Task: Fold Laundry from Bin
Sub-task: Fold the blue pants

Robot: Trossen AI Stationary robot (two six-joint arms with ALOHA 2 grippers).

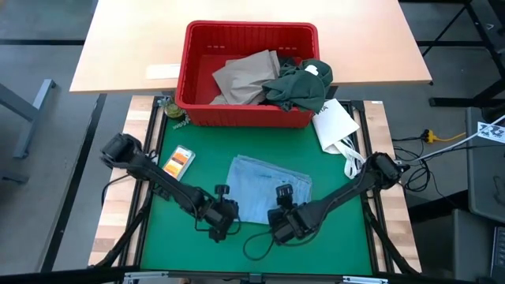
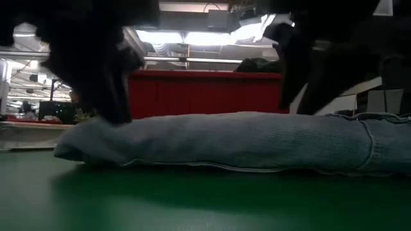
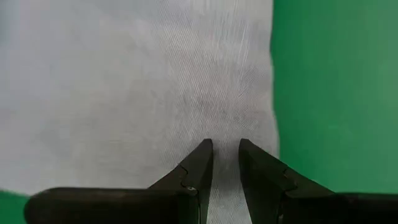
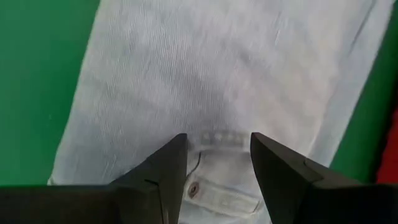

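Light blue jeans (image 1: 267,188) lie folded on the green mat, left gripper (image 3: 225,152) narrowly parted, right gripper (image 4: 219,149) spread above them; khaki trousers (image 1: 246,76) and green garment (image 1: 302,85) wait in the red bin (image 1: 192,76)

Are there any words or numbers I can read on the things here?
None can be read.
Orange packet on the green mat: print too small to read.
White paper bag beside the red bin: no print shows.
White slip on the tan table: too small to read.
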